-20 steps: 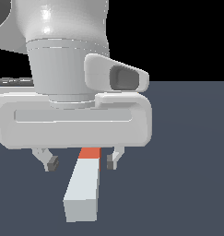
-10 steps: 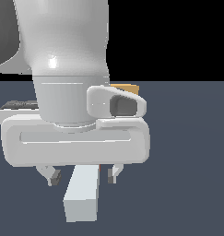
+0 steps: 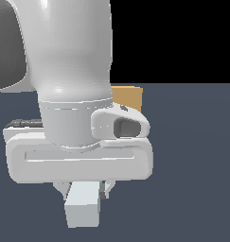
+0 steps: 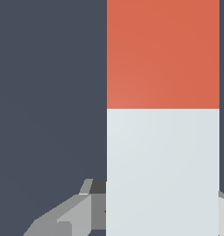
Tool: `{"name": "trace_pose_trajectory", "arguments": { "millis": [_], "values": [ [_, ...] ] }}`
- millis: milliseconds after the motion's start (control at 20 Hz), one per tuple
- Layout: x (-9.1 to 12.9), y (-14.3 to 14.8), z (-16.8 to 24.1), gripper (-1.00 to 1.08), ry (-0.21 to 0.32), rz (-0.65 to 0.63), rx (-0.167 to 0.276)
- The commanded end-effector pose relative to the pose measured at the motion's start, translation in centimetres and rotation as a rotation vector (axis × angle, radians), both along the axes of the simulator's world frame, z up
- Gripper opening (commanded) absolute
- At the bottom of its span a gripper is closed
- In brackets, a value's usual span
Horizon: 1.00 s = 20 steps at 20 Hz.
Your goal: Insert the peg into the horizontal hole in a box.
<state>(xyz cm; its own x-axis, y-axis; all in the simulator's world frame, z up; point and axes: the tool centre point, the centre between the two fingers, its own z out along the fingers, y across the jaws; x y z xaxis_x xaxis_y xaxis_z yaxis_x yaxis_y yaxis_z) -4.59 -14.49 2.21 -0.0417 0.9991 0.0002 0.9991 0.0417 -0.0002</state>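
Low over the dark floor (image 3: 192, 156) now, with the gripper (image 3: 83, 191) straddling the peg (image 3: 82, 204) and one finger (image 4: 74, 212) showing on each side of the pale grey part. Hard to say whether the jaws already press on the peg or only stand beside it: in the wrist view the pale bar hides the inner faces of the pads, so cannot tell if closed on it or not. Probably the grasping step, then. To do well here: keep the jaws square to the long sides of the bar, come down until the pads cover the flat faces fully, and close on the pale part and not on the orange-red end (image 4: 162, 53), which reaches away from the jaws and should stay free to lead into the hole. A centred, straight grip matters, because a tilted peg would likely catch on the edge of a narrow opening. Behind the jaws, well apart from them, only a tan corner of the box (image 3: 128, 97) seen past the wrist; the hole itself hidden by the arm. After closing, lift a little before turning toward the box. No brand, no label, no readable writing anywhere on arm, peg or box.
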Motion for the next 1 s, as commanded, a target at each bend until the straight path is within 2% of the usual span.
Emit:
{"name": "trace_pose_trajectory", "arguments": {
  "millis": [0,550,950],
  "values": [
    [0.0,0.0,0.0,-1.0,0.0,0.0,0.0],
    [0.4,0.6,0.3,-1.0,-0.001,0.003,0.0],
    [3.1,5.5,3.1,-1.0,0.0,0.025,-0.001]
  ]
}}
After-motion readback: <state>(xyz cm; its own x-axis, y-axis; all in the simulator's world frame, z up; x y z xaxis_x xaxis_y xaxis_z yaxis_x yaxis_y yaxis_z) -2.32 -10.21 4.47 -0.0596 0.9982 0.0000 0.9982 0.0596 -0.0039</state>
